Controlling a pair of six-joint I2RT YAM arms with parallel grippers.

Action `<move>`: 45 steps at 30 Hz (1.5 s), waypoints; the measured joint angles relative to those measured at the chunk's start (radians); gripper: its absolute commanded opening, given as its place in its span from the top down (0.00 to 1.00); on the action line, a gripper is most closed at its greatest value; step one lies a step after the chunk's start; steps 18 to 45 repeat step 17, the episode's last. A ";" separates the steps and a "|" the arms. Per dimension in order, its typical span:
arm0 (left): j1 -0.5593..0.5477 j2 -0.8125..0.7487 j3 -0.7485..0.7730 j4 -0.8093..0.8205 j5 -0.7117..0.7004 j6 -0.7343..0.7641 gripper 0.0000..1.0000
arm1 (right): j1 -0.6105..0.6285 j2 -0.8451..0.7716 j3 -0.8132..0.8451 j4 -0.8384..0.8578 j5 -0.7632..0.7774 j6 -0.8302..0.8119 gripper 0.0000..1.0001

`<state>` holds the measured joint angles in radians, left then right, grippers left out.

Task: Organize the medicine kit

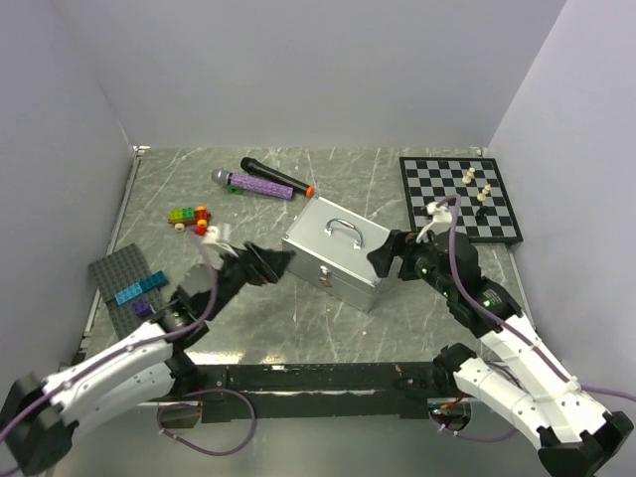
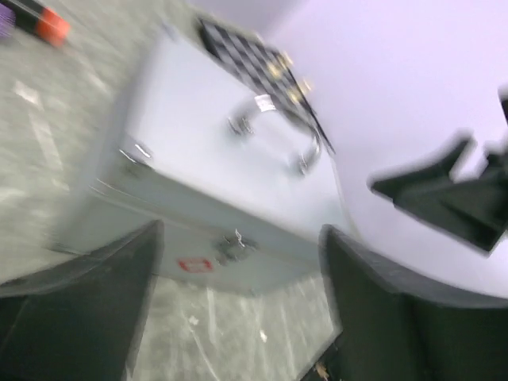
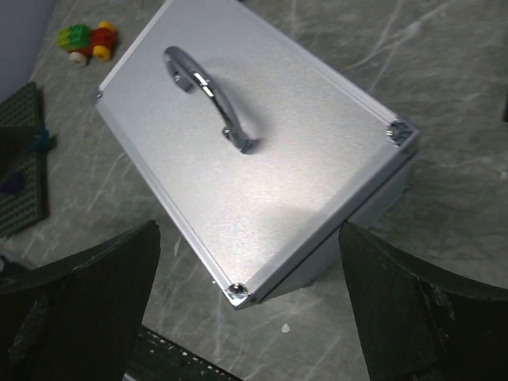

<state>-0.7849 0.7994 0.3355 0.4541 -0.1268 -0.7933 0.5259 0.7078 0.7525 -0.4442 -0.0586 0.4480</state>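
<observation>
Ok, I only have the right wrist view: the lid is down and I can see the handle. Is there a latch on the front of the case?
Observer: Yes. The left wrist view shows a small metal latch on the front wall of the case, next to a red label.
Operator: Where is the left pincer?
Observer: From above, the left pincer is open and points at the case's left corner. I can't tell whether it is touching.
Operator: What's past my arm on the right?
Observer: A chessboard with a few pieces on it, at the far right of the table beyond the right pincer.
</observation>
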 measured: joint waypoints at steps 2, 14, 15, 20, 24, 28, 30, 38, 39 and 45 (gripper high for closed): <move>0.054 -0.087 0.060 -0.168 -0.028 -0.002 0.04 | -0.002 -0.011 0.013 -0.041 0.076 0.001 0.00; 0.333 -0.179 0.160 -0.776 -0.139 -0.100 0.04 | -0.020 -0.074 0.008 -0.145 0.216 0.026 0.00; 0.333 -0.183 0.180 -0.801 -0.167 -0.115 0.04 | -0.020 -0.082 0.006 -0.146 0.222 0.026 0.00; 0.333 -0.183 0.212 -0.823 -0.204 -0.140 0.04 | -0.020 -0.087 0.005 -0.145 0.229 0.026 0.00; 0.333 -0.183 0.212 -0.823 -0.204 -0.140 0.04 | -0.020 -0.087 0.005 -0.145 0.229 0.026 0.00; 0.333 -0.183 0.212 -0.823 -0.204 -0.140 0.04 | -0.020 -0.087 0.005 -0.145 0.229 0.026 0.00; 0.333 -0.183 0.212 -0.823 -0.204 -0.140 0.04 | -0.020 -0.087 0.005 -0.145 0.229 0.026 0.00; 0.333 -0.183 0.212 -0.823 -0.204 -0.140 0.04 | -0.020 -0.087 0.005 -0.145 0.229 0.026 0.00; 0.333 -0.183 0.212 -0.823 -0.204 -0.140 0.04 | -0.020 -0.087 0.005 -0.145 0.229 0.026 0.00; 0.333 -0.183 0.212 -0.823 -0.204 -0.140 0.04 | -0.020 -0.087 0.005 -0.145 0.229 0.026 0.00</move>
